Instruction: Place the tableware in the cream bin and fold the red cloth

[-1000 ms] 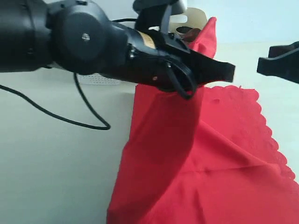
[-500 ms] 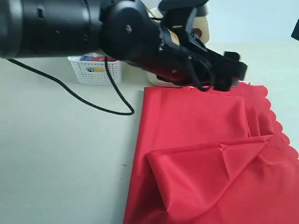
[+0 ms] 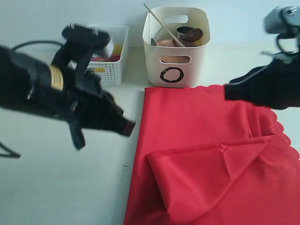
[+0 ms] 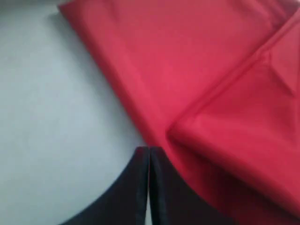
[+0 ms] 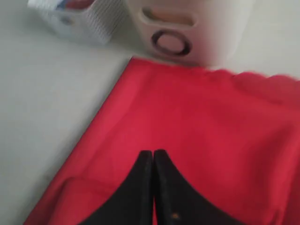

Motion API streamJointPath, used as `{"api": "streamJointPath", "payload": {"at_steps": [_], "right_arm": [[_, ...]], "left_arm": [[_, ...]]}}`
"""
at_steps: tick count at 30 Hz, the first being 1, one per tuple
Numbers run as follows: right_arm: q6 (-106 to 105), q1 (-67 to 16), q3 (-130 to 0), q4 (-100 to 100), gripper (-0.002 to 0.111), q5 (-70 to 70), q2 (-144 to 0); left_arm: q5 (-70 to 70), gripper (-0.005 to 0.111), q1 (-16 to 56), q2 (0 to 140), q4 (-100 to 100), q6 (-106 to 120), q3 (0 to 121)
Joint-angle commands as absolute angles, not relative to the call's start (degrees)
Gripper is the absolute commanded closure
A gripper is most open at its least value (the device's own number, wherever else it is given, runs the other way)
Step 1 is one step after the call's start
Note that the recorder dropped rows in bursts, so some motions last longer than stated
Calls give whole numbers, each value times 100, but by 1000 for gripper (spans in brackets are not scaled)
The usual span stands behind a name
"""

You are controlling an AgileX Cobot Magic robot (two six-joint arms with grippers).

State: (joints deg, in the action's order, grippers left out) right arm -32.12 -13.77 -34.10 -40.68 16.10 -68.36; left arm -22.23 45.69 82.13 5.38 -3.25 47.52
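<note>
Retreating off the red cloth (image 3: pixel 197 122), left gripper (image 4: pixel 149 151); its fingers (image 4: pixel 139 164) and right gripper's (image 5: pixel 153 153) pressed together, empty.

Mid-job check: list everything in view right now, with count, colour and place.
red cloth: one, bright red, spread on the table in front of the bin, near part folded over.
cream bin: one, cream with a black ring mark, behind the cloth's far edge.
chopstick: one seen, pale wood, leaning out of the bin; other dark contents unclear.
white basket: one, white lattice, left of the bin, coloured items inside.
table: one, pale.
left tool: one, black, shut, at the cloth's left edge.
right tool: one, black, shut, above the cloth.
</note>
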Motion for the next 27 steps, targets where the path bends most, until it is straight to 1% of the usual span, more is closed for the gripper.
{"api": "streamJointPath", "payload": {"at_steps": [1,4,6,9,13,19,23,27], "right_arm": [[-3340,-1953,-3746,-3807,108,2063,-7861],[-3310,-2032,-3902,-3719,108,2063,-8277],[-3294,-2032,-3926,-3719,108,2063,-8341],[-3294,-2032,-3926,-3537,108,1932,-8163],[-2975,-2018,-3926,-3283,108,1646,-7559],[-2174,-2018,-3926,-2725,108,1427,-6229],[-2132,-2018,-3926,-2701,108,1500,-5525],[-2122,-2018,-3926,-2656,108,1528,-5090]], "left_arm": [[-1219,104,4681,8339,741,-335,3717],[-867,104,4897,8630,751,-321,3510],[-804,104,5241,8852,751,-321,3534],[-280,104,5702,9148,751,-321,3545],[424,104,6210,9441,751,-321,3571],[533,104,6676,9943,751,-321,3913],[533,104,7025,10206,735,-321,4255],[533,104,7748,10237,514,-183,4587]]}}
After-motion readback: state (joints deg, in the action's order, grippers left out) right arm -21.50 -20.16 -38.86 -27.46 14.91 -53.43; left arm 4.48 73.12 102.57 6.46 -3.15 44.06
